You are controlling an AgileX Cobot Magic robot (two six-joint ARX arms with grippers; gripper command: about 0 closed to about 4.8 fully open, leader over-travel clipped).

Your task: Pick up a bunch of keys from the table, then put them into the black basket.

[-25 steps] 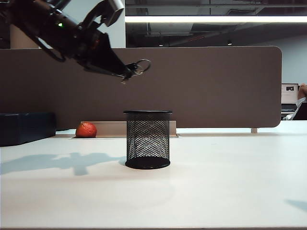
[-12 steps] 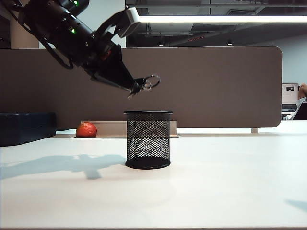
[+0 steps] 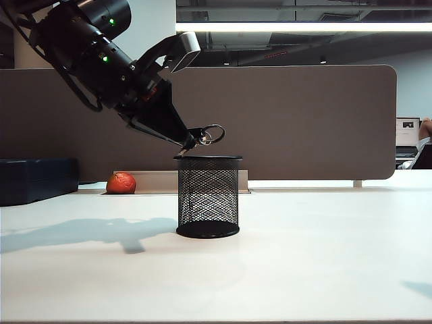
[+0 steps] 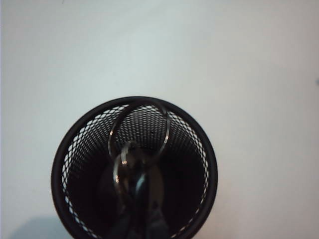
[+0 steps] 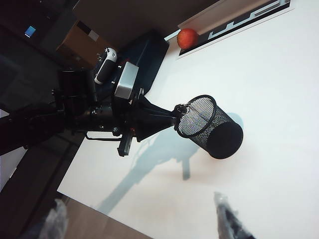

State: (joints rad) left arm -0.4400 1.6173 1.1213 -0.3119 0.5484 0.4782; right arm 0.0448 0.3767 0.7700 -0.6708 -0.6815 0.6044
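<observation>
the left gripper (image 3: pixel 190 140) has its jaws closed on the keys (image 3: pixel 210 134), which are held just above the basket (image 3: pixel 208 196), near its rim on the arm's side. the ring is seen over the mouth in the wrist view. if released here, the keys could strike the rim and fall onto the worktop (image 3: pixel 304 256), or the basket could be tipped by a lower approach. the right gripper (image 5: pixel 230 219) is spread wide, well apart, empty.
</observation>
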